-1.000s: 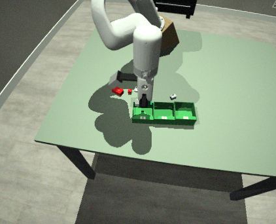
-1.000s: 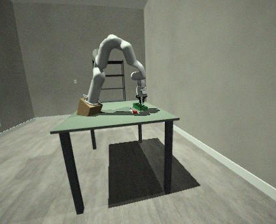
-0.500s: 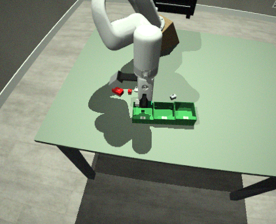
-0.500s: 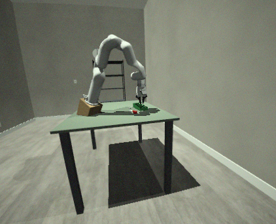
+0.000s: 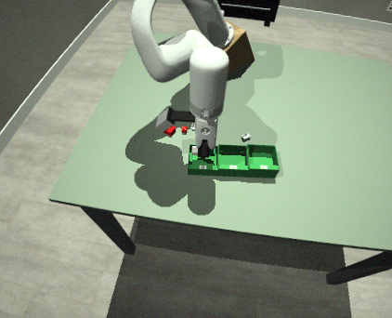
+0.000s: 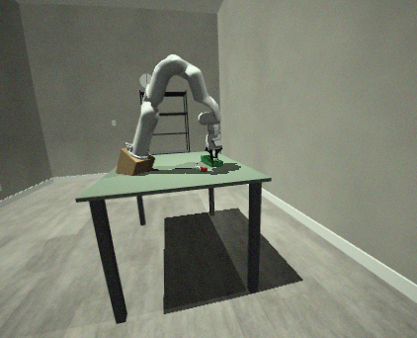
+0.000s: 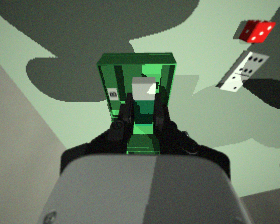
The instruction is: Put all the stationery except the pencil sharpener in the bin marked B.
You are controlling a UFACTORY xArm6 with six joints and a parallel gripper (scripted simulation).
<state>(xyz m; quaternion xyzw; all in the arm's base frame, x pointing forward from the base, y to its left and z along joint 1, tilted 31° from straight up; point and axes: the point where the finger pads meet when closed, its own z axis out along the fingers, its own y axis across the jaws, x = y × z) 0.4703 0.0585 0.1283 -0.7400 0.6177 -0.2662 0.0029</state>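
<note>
Three green bins stand joined in a row: left (image 5: 202, 162), middle (image 5: 232, 159) and right (image 5: 263, 159). My gripper (image 5: 203, 151) hangs over the left bin, low between its walls. In the wrist view the gripper (image 7: 142, 107) is shut on a small white block (image 7: 143, 89), like an eraser, held above this bin's floor (image 7: 141, 75). The bin has a small label (image 7: 112, 93) on its wall; I cannot read the letter with certainty. The bins also show small in the exterior view (image 6: 211, 160).
A red die (image 7: 256, 31) and a white domino (image 7: 242, 71) lie behind the left bin, at its left end. Two red pieces (image 5: 170, 131) (image 5: 184, 129) lie behind. A small white-grey thing (image 5: 246, 137) lies behind the middle bin. The arm's wooden base (image 5: 237, 48) stands at the back.
</note>
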